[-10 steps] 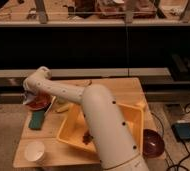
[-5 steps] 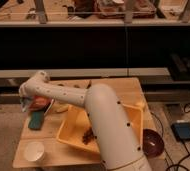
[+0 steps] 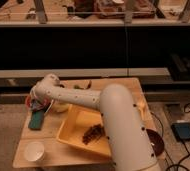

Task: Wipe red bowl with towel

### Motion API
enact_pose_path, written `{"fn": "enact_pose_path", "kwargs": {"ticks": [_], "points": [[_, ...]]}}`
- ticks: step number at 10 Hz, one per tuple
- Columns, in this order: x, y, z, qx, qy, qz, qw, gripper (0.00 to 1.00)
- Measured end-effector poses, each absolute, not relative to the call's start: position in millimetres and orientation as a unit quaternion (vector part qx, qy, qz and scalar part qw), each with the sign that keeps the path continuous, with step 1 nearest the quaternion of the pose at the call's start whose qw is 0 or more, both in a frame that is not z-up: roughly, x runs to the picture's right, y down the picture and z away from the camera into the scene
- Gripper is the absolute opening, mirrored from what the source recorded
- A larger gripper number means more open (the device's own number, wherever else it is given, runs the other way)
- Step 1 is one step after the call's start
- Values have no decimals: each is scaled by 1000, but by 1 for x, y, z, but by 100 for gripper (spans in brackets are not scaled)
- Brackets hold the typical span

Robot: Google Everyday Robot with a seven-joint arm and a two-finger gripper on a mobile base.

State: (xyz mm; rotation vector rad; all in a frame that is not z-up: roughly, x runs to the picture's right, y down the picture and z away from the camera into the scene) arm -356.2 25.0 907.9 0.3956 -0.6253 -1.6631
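Observation:
The red bowl sits at the left edge of the wooden table, mostly covered by the gripper. My gripper hangs at the end of the white arm, pointing down into or just over the bowl. A teal, towel-like pad lies flat on the table right in front of the bowl, below the gripper. I cannot tell whether the gripper holds any cloth.
A yellow tray with dark brown bits fills the table's middle. A white cup stands at the front left. A dark red bowl is at the right edge. A yellow item lies beside the bowl.
The wrist has shifted a little over the red bowl and the elbow has moved slightly. The teal pad, tray and cup have stayed where they were.

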Motion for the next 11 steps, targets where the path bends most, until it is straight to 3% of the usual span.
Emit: {"fn": "enact_pose_path", "kwargs": {"ticks": [4, 11], "points": [[-317, 9, 911, 158, -224, -716, 642, 0], [-368, -36, 930, 173, -209, -721, 638, 0]]}}
